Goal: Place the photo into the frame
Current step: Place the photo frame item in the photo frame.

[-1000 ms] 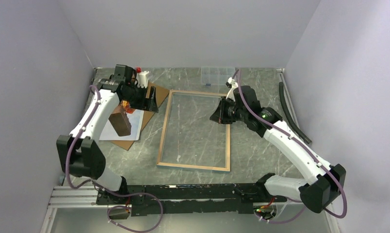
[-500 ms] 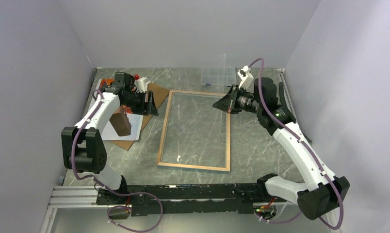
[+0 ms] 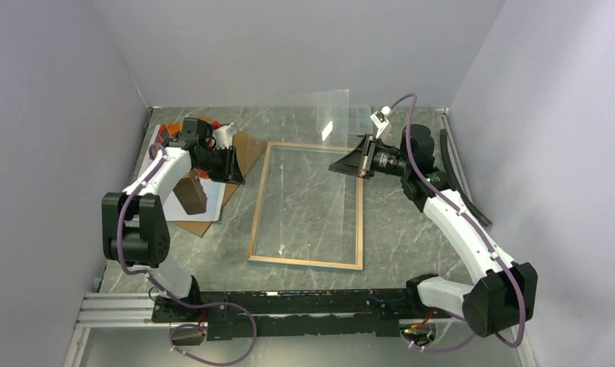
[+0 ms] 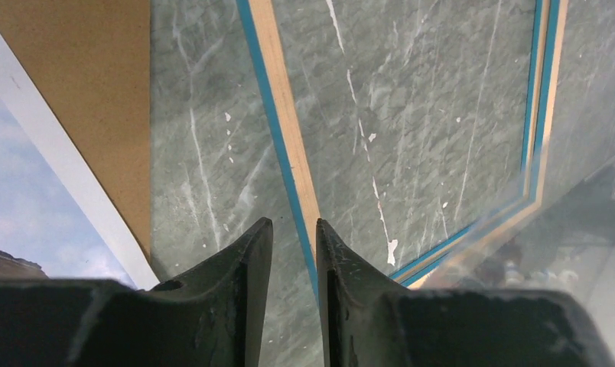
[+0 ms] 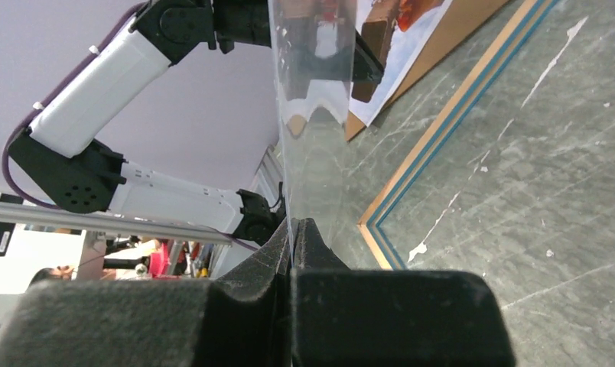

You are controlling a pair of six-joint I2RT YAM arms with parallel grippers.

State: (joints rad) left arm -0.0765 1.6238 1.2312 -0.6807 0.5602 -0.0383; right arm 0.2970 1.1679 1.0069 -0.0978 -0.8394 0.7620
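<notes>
Frame (image 3: 304, 262) lies flat, tan wood rear up, thin blue edging inside. Clear pane (image 5: 312, 115) stands upright over the frame's far right corner, its edge pinched by right gripper (image 5: 293, 225). Photo (image 4: 29, 206) lies left of frame on brown backing board (image 4: 75, 76), showing blue sky and a white margin. Left gripper (image 4: 293, 225) is to the left of the frame, jaws narrow, empty.

Robotics lab cell, plain pale lilac panel walls (image 3: 289, 46) around a grey marble-patterned worktop (image 3: 396, 252), black metal arm-mounting rail (image 3: 304, 302) at worktop's near edge.
</notes>
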